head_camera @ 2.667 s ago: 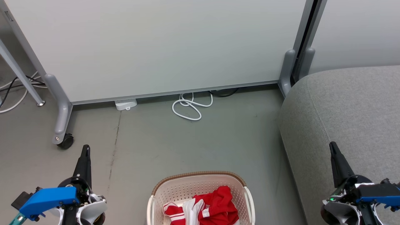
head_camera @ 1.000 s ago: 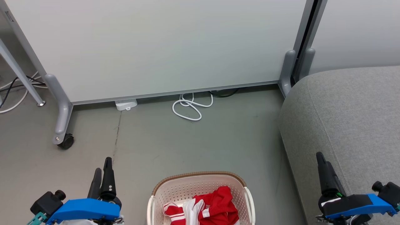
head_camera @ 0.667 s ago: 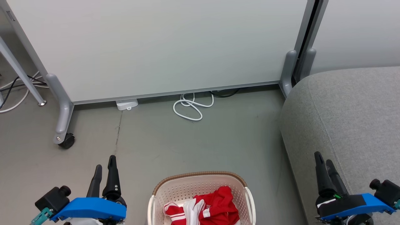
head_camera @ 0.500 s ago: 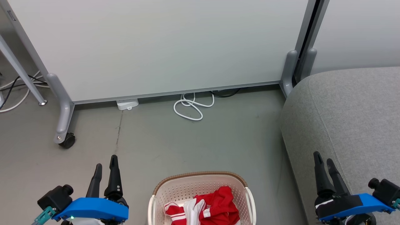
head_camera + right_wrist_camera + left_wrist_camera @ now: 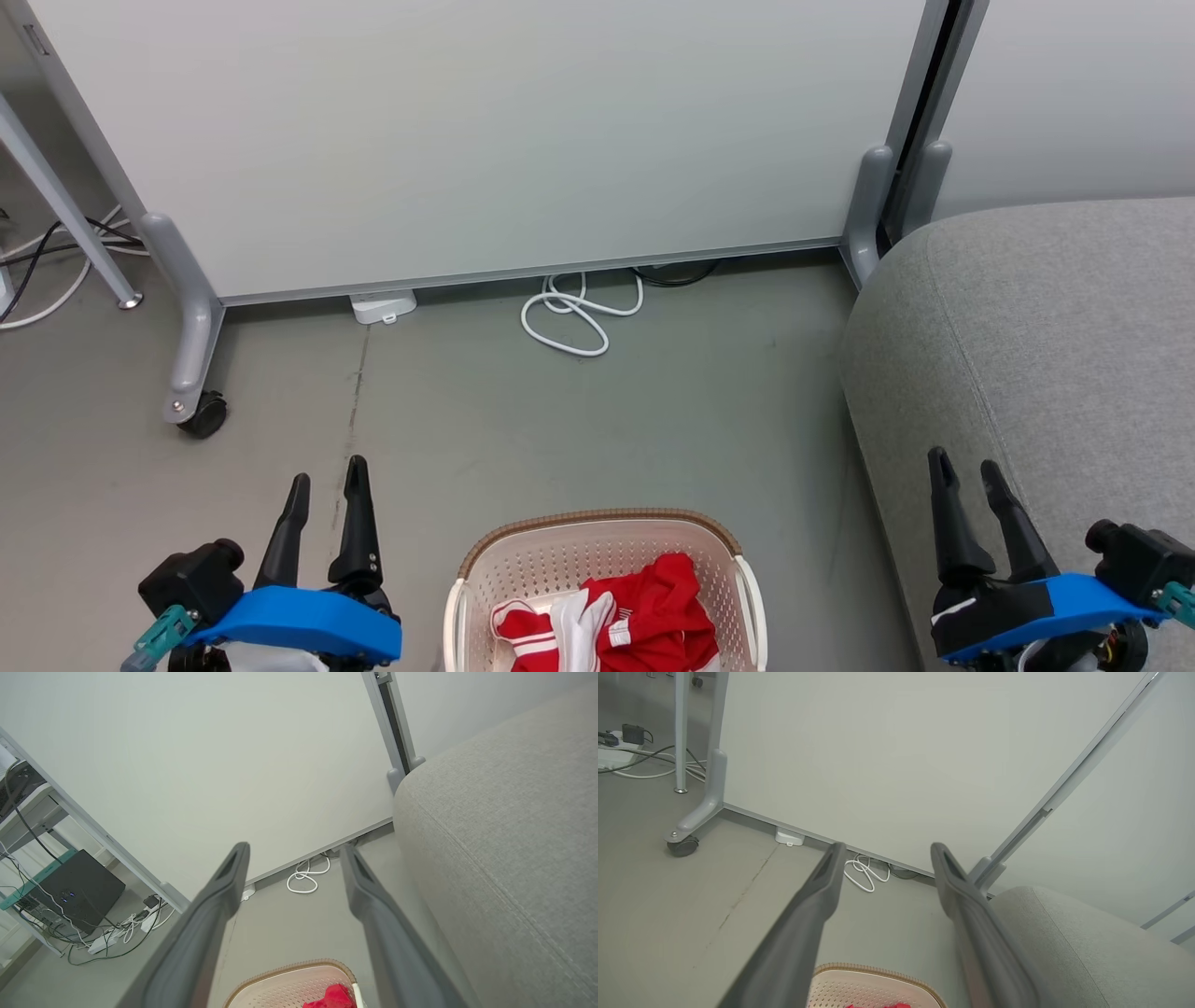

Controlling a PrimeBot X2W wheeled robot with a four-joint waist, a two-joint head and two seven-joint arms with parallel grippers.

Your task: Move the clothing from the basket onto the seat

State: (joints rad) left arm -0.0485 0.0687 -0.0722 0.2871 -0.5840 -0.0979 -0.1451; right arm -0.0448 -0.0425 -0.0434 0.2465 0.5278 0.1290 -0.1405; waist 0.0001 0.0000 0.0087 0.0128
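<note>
The clothing point(image 5: 625, 616), red with white striped panels, lies crumpled in the basket point(image 5: 523, 569), a cream perforated tub with a brown rim at the bottom centre of the head view. My left gripper point(image 5: 327, 469) stands open to the basket's left, above the floor. Open too, my right gripper point(image 5: 962, 462) hovers over the left edge of the seat point(image 5: 1055, 327), a large grey cushion on the right. The left wrist view shows the left gripper point(image 5: 885, 847), the basket point(image 5: 873, 970) rim and the seat point(image 5: 1069, 938). The right wrist view has the right gripper point(image 5: 294, 847), the clothing point(image 5: 334, 996) and the seat point(image 5: 504, 835).
A white partition panel point(image 5: 467, 131) on grey wheeled feet point(image 5: 187, 355) closes off the back. A coiled white cable point(image 5: 574, 317) and a white power strip point(image 5: 383, 305) lie at its base. More cables point(image 5: 47, 252) and a table leg point(image 5: 70, 215) are at far left. Grey floor point(image 5: 560, 429) stretches between.
Both grippers have rolled so that both fingers of each now show side by side, and each has drifted slightly inward. The head camera has shifted a little. The clothing and basket lie as before.
</note>
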